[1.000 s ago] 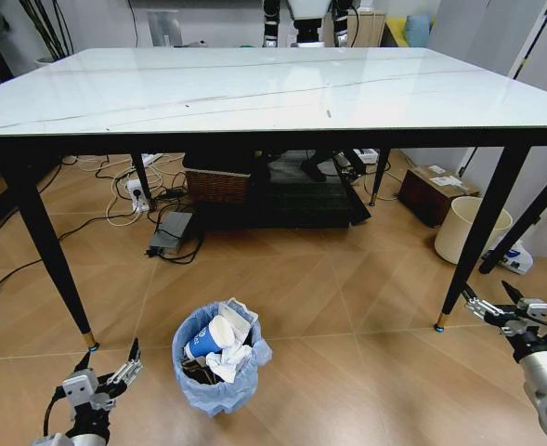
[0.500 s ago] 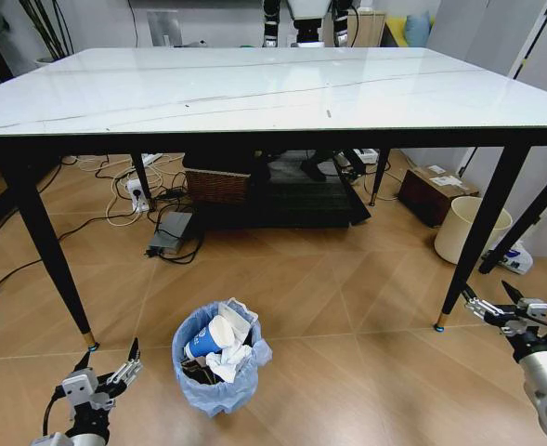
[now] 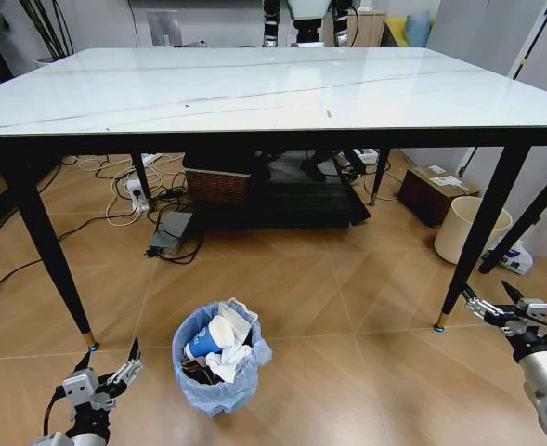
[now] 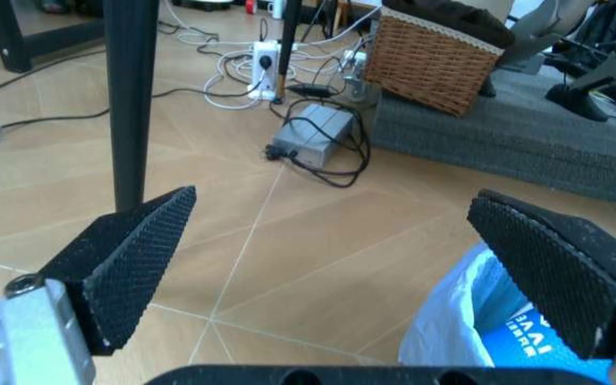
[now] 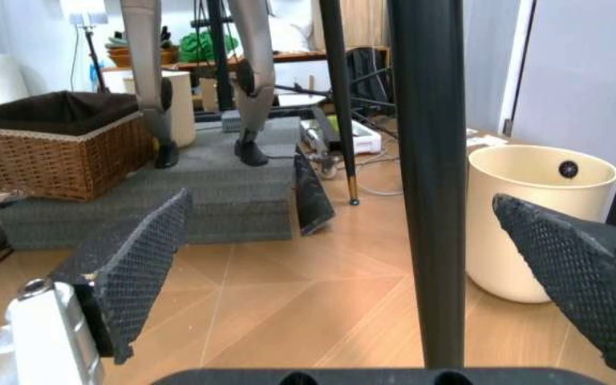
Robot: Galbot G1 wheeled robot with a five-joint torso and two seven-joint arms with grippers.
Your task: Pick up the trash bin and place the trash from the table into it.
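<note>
- Head view: the trash bin (image 3: 219,364), stuffed with trash (image 3: 220,343), stands on open floor just before the table (image 3: 254,93) edge.
- Left gripper (image 3: 109,371), jaws spread and empty, hangs just beside the bin.
- Right gripper (image 3: 494,307), also spread empty, sits well apart from the bin, near a table leg (image 3: 478,242).

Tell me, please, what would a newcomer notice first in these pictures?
Probably the trash bin on the floor in front of the white table, already stuffed with a paper cup and crumpled paper. The left gripper hangs open just beside it, and the right gripper hangs open by a table leg.
</note>
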